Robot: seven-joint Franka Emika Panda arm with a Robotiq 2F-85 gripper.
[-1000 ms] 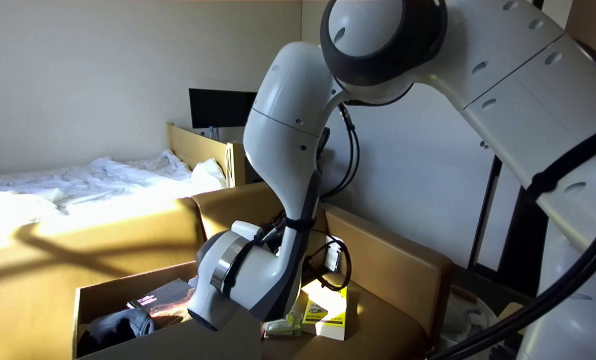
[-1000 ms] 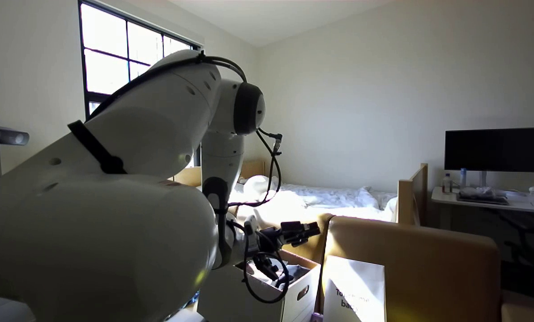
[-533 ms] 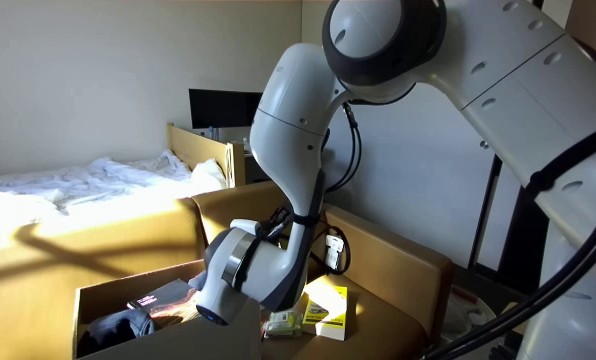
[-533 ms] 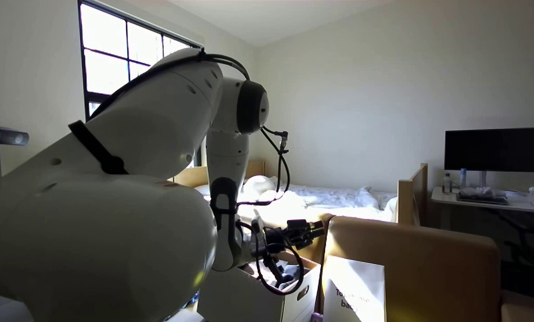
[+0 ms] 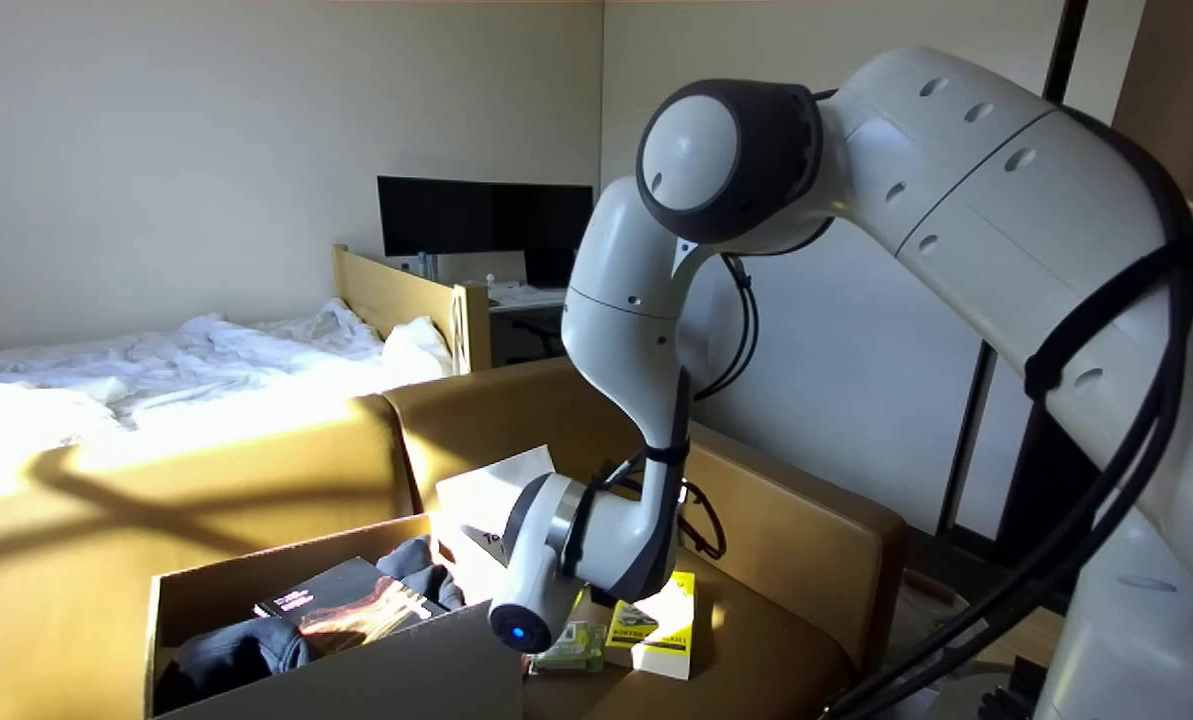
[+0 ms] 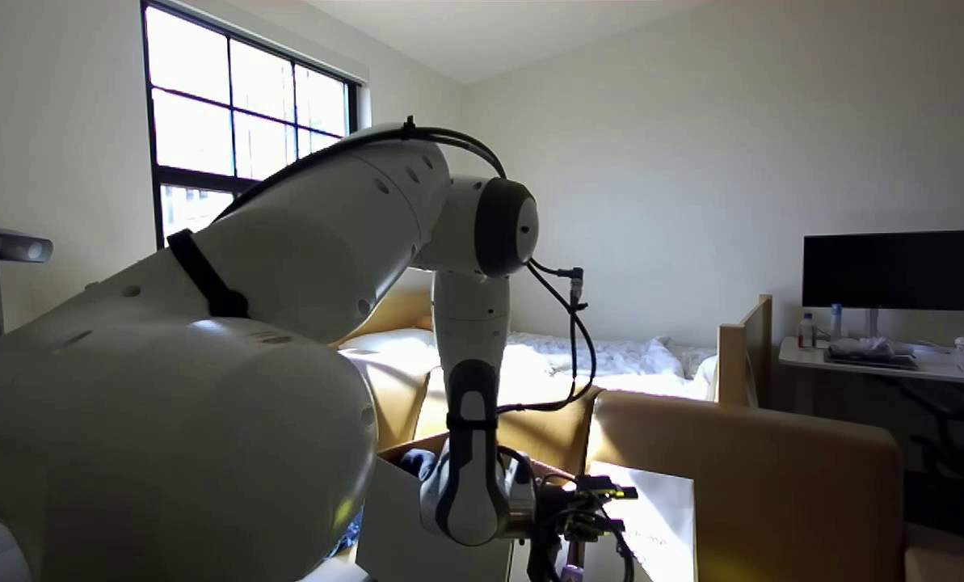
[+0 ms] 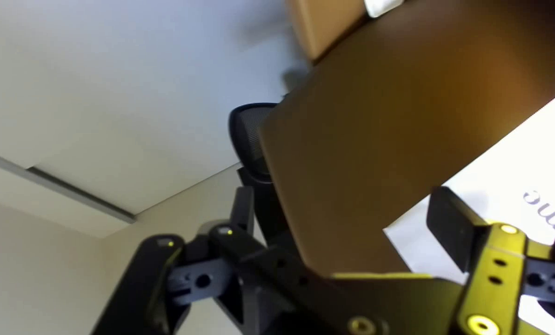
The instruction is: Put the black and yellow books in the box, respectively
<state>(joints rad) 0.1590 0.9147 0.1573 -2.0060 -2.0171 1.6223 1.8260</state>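
Observation:
The black book (image 5: 351, 605), with a fiery orange cover picture, lies face up inside the box (image 5: 426, 665) in an exterior view. The yellow book (image 5: 678, 610) rests on the sofa seat to the right of the box, partly in bright sunlight. My gripper (image 7: 347, 215) stands open in the wrist view, its two dark fingertips wide apart with nothing between them. In an exterior view the gripper (image 6: 623, 509) points sideways at the sofa back, beside the box. Neither book shows in the wrist view. The arm hides the gripper in the view with the books.
A white sheet (image 5: 481, 505) with printed words leans on the sofa back (image 6: 772, 477), close to the gripper. Dark cloth (image 5: 236, 655) shares the box with the black book. A green clear packet (image 5: 568, 648) lies left of the yellow book. The sofa armrest (image 5: 806, 500) rises beyond.
The arm has swung away from above the box, toward the yellow book's side, and come lower. The gripper's fingers have spread wider. The books have not moved.

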